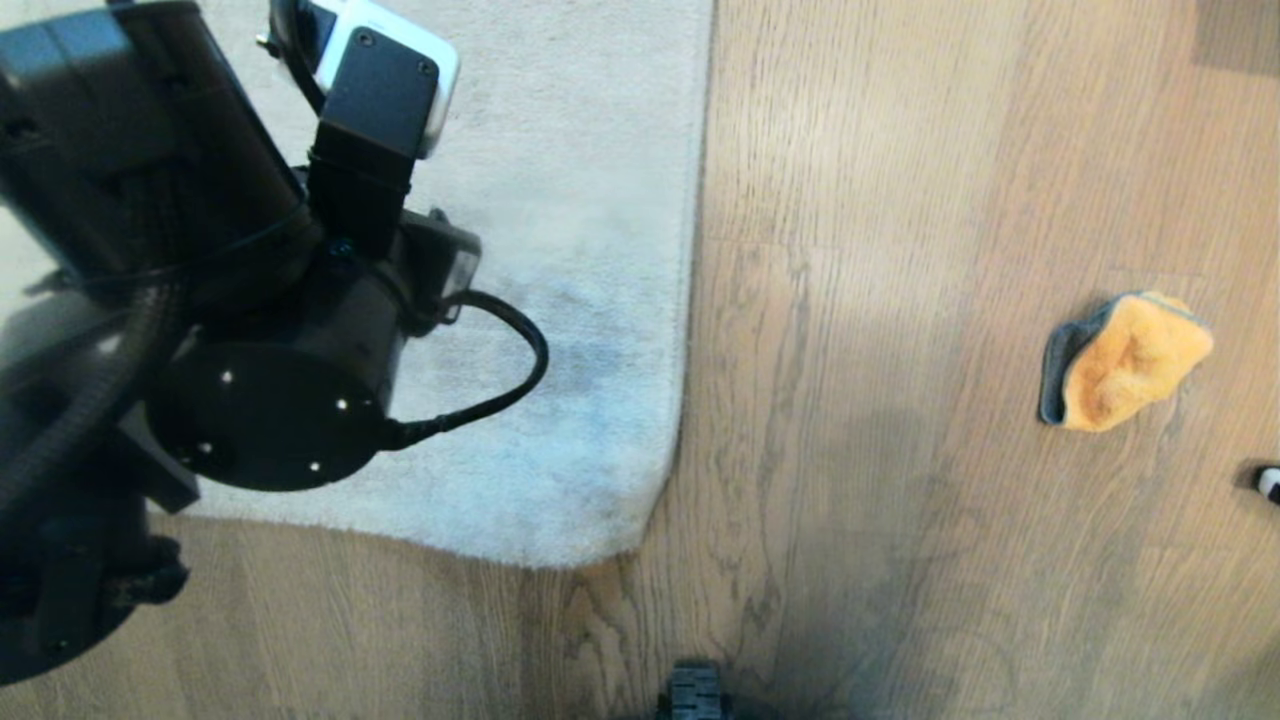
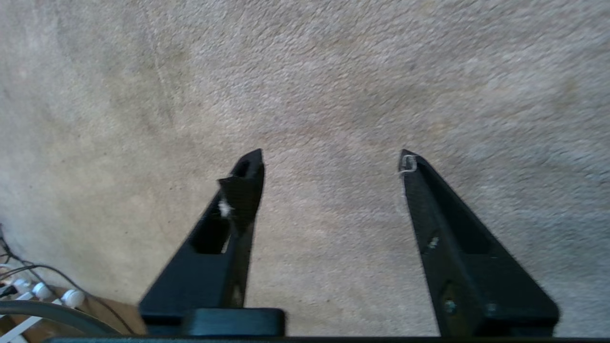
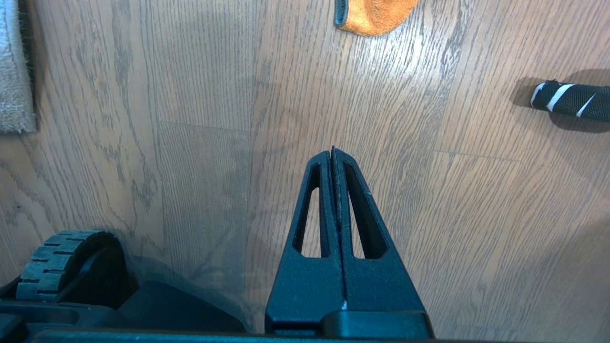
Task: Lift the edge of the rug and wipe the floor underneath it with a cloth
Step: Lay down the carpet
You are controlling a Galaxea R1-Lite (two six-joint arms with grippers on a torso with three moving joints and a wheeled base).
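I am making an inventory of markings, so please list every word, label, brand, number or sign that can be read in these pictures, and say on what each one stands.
None: no readable text shows in any view.
The black roll lying on the floor carries white stripes only, no letters.
The rug, the cloth, the left gripper and the right gripper bear no writing.

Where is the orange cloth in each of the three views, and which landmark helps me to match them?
Head view: the cloth lies on the floor at the right, apart from the rug edge.
Left wrist view: not in it; only rug shows.
Right wrist view: the cloth is cut by the top border.
Shared landmark: the rug edge, in the head and right wrist views.
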